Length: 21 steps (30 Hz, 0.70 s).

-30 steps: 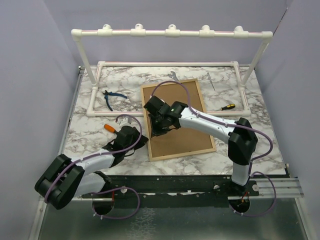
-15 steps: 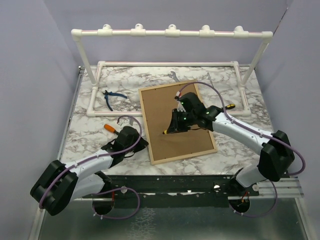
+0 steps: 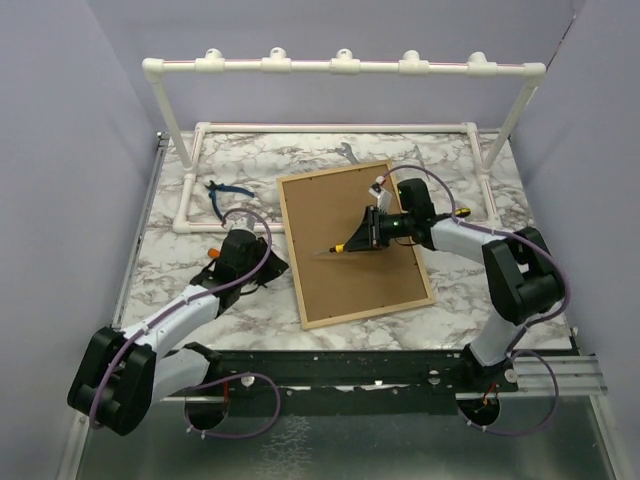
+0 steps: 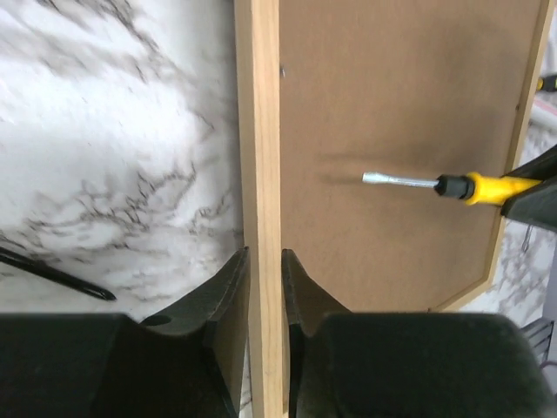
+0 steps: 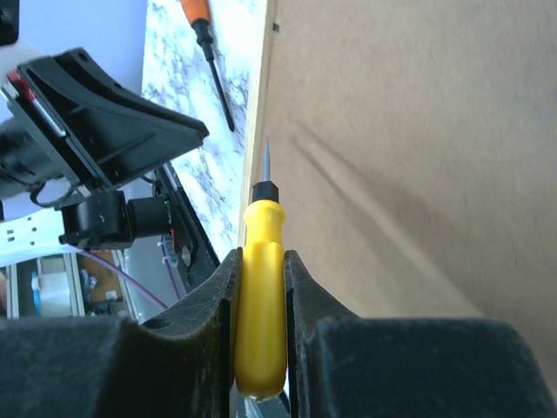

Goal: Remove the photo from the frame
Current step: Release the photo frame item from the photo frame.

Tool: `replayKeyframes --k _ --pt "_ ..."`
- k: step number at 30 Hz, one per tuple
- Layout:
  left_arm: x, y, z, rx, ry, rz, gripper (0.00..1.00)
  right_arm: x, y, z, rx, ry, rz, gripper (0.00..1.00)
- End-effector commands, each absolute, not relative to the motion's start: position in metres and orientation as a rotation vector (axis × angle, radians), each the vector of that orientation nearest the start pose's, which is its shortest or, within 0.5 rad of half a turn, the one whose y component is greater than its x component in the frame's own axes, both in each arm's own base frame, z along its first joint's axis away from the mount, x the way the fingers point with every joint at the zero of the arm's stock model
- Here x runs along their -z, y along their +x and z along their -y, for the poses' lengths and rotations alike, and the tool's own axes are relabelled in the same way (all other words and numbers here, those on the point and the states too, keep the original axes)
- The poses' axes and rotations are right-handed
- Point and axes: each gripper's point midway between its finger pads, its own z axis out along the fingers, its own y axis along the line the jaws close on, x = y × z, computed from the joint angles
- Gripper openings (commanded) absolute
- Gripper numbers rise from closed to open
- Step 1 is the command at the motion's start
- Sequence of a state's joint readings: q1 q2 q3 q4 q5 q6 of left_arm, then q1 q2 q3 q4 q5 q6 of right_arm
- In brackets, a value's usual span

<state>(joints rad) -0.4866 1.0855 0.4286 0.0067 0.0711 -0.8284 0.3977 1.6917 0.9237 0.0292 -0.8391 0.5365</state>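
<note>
My L gripper (image 4: pixel 264 270) hovers empty by the left rail of the large light-wood frame w/ brown fibreboard back (image 3: pixel 340 285), face-down mid-table, photo hidden under it, while R gripper (image 3: pixel 370 234) clamps the yellow-handled screwdriver (image 4: pixel 479 186), tip over the backboard, aimed twd L gripper.

The frame (image 3: pixel 330 215) lies back up on the marble table (image 3: pixel 450 290), a little turned. The right gripper (image 3: pixel 368 236) holds a yellow screwdriver (image 3: pixel 346 247) above the brown back, the tip pointing toward the left gripper (image 3: pixel 272 265), which is at the frame's left edge.
</note>
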Motion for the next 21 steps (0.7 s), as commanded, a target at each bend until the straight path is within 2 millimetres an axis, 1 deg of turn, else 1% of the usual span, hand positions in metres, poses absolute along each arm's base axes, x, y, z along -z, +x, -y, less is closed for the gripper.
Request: replayKeyframes --k 1,4,5,11,14,18,21 --pt "-0.083 0.268 0.172 0.779 -0.297 -2.318 0.24 -0.122 0.311 -0.297 -1.543 -0.482 -2.23 0.01" --pt "-0.087 0.279 0.172 0.775 -0.27 -2.305 0.34 -0.116 0.326 -0.303 -1.554 -0.474 -2.237 0.01" --pt "-0.09 0.285 0.174 0.783 -0.261 -2.286 0.35 -0.116 0.33 -0.305 -1.558 -0.472 -2.237 0.01" --pt "-0.087 0.303 0.175 0.782 -0.253 -2.26 0.35 -0.11 0.348 -0.314 -1.58 -0.481 -2.221 0.01" --pt "-0.082 0.311 0.176 0.79 -0.256 -2.24 0.32 -0.098 0.356 -0.315 -1.553 -0.458 -2.26 0.01" --pt "-0.081 0.32 0.183 0.85 -0.24 -2.214 0.31 -0.083 0.36 -0.315 -1.54 -0.429 -2.311 0.01" --pt "-0.083 0.325 0.185 0.864 -0.231 -2.199 0.31 -0.077 0.359 -0.315 -1.55 -0.424 -2.329 0.01"
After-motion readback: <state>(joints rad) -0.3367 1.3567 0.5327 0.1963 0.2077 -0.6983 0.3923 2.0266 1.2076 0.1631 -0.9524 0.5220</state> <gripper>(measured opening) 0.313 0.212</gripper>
